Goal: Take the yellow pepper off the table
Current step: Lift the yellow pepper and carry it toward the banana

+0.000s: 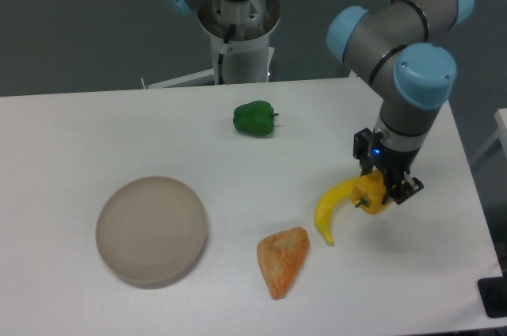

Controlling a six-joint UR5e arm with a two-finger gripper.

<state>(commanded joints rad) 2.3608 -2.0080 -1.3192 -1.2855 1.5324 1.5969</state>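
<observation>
Yellow pepper (371,195) clamped in tool (386,190), stem pointing left

Yellow-orange yellow pepper (372,195); white table (95,138); green pepper (254,119)

the white table (95,130) carries a green pepper (254,119), banana (331,208), round plate (151,230) and orange wedge (283,261).
</observation>
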